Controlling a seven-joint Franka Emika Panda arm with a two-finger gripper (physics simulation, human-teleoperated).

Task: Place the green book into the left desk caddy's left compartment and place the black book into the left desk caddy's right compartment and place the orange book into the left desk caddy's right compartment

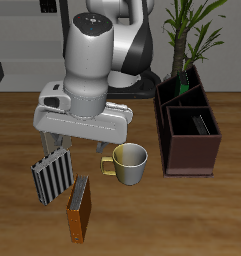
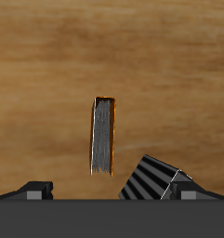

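The two-finger gripper (image 1: 54,146) is held open and empty above the wooden table (image 1: 192,220). Below it, the slim brownish-orange hardcover book (image 1: 79,208) stands on edge, long axis toward the table's front. No writing is legible.

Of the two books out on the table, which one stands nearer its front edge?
The orange book: brownish-orange cover, upright, closest to the table's front edge. The grey striped book stands just behind it, under the gripper, with striped black-and-grey sides.
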